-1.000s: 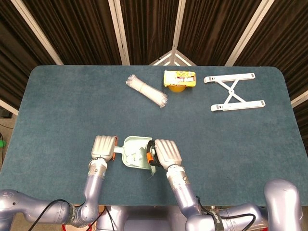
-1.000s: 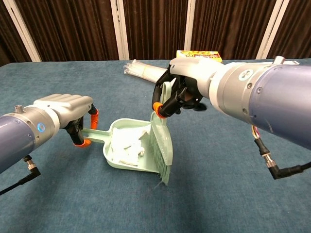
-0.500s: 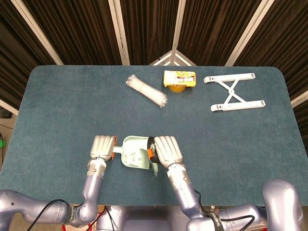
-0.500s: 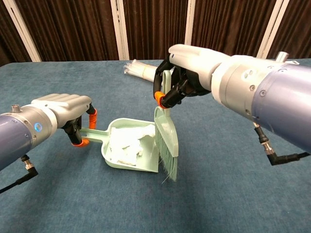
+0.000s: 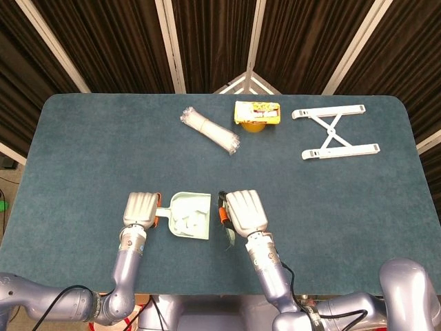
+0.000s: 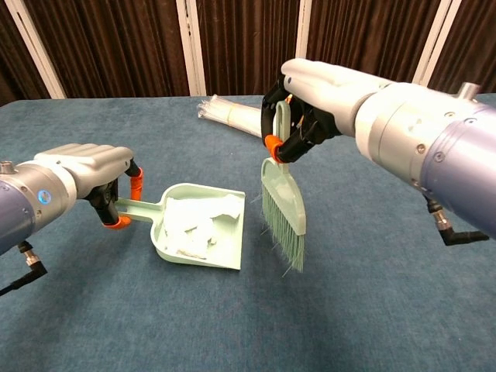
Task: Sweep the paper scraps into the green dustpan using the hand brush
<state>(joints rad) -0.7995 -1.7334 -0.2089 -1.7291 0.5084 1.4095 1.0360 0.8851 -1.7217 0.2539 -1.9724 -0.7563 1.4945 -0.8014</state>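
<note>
The right hand (image 6: 310, 101) is gripping the hand brush (image 6: 283, 209) at the green dustpan's (image 6: 198, 232) 3 o'clock; the left hand (image 6: 85, 167) is clasping the pan handle. Paper scraps (image 6: 194, 225) are apparently all inside; the operator is keeping the pan level.

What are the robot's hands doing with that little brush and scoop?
The robot is cleaning up. Its left hand holds the handle of the green dustpan, which already has white paper scraps piled inside. Its right hand grips the hand brush by the handle, bristles pointing down, just beside the dustpan's open edge and apart from it. No loose scraps show on the blue table, so the sweeping looks about done.
</note>
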